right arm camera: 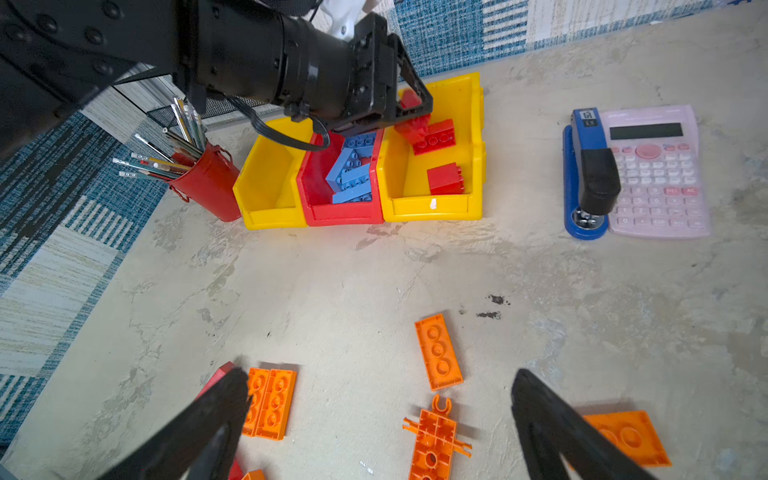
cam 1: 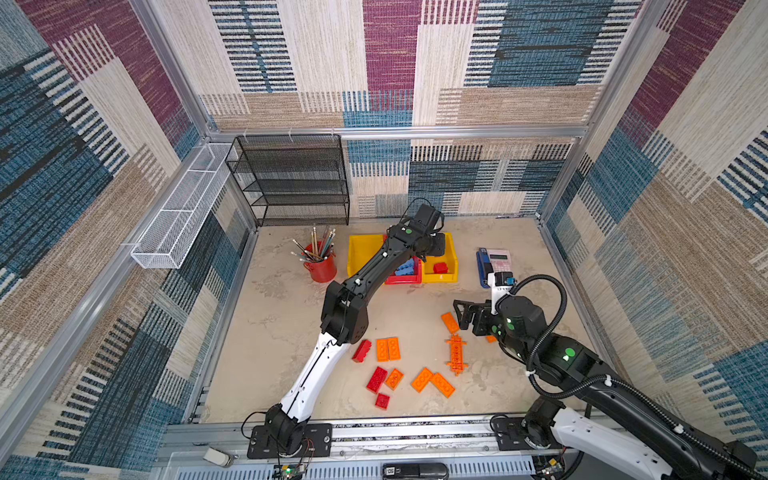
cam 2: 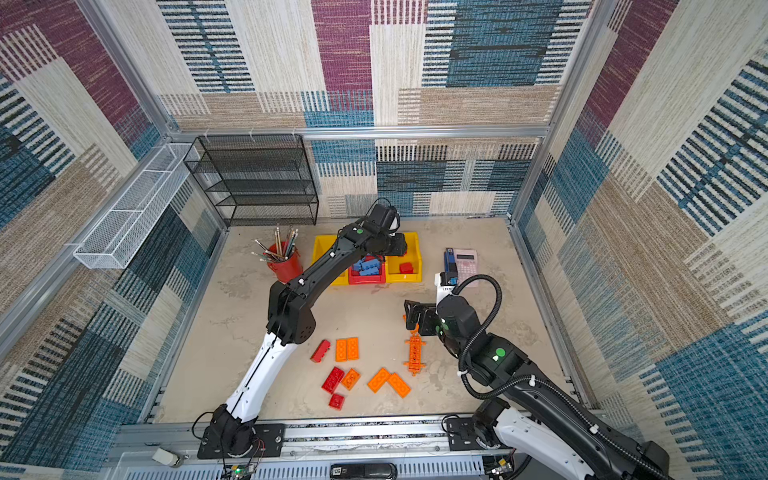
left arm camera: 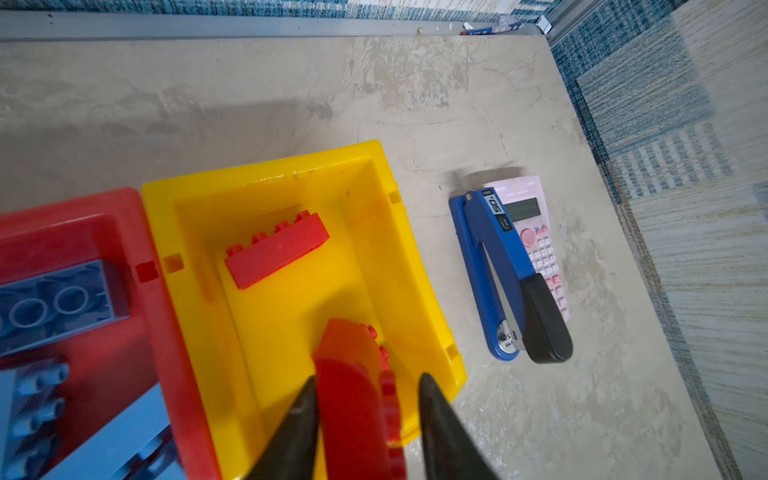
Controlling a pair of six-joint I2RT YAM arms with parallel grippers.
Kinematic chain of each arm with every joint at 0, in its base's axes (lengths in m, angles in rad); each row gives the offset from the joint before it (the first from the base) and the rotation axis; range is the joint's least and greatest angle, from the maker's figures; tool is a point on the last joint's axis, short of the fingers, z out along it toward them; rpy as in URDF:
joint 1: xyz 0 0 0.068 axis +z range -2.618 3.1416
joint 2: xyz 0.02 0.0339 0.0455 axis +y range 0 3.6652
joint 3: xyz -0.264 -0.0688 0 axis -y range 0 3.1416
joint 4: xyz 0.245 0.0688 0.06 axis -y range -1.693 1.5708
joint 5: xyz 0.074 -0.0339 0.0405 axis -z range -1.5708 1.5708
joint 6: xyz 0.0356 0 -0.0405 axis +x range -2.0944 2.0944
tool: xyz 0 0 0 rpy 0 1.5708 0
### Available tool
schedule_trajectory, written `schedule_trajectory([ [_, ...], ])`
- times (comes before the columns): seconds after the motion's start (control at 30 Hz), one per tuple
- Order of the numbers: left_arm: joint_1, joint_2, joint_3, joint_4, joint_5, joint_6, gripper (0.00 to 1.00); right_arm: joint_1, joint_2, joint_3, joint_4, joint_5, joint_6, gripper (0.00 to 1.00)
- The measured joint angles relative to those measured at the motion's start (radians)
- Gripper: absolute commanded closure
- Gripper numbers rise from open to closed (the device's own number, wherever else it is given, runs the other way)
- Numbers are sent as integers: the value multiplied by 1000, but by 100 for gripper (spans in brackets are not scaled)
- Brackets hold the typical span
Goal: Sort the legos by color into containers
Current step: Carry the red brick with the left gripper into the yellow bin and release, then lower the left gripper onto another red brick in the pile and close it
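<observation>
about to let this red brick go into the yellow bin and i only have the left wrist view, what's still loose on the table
Observer: Three red bricks and several orange ones lie loose toward the front of the table in both top views. No blue ones are out there.
Operator: is there a third bin past the red one
Observer: Yes, a second yellow bin sits right against the red bin on its other side. The part of its inside that shows in the right wrist view is empty.
</observation>
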Motion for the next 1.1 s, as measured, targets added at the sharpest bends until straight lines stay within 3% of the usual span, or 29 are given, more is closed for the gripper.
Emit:
schedule_trajectory([
  [0.1,12,9,-1,32,27,-7,28,0,2,6,-5,0,3,1],
  [0.2,19,-9,-31,60,54,-12,27,0,5,13,-9,0,4,1],
  [0.37,8,-171,-255,130,80,-12,27,0,6,24,-14,-2,4,1],
  [0.6,4,-656,-809,270,17,-4,26,0,-2,13,13,-31,-8,1],
  [0.8,3,-1084,-1337,348,-105,-5,25,1,163,78,66,-129,-47,1],
  [1.1,3,-1545,-1817,298,-240,-58,25,34,328,121,147,-238,-64,1],
])
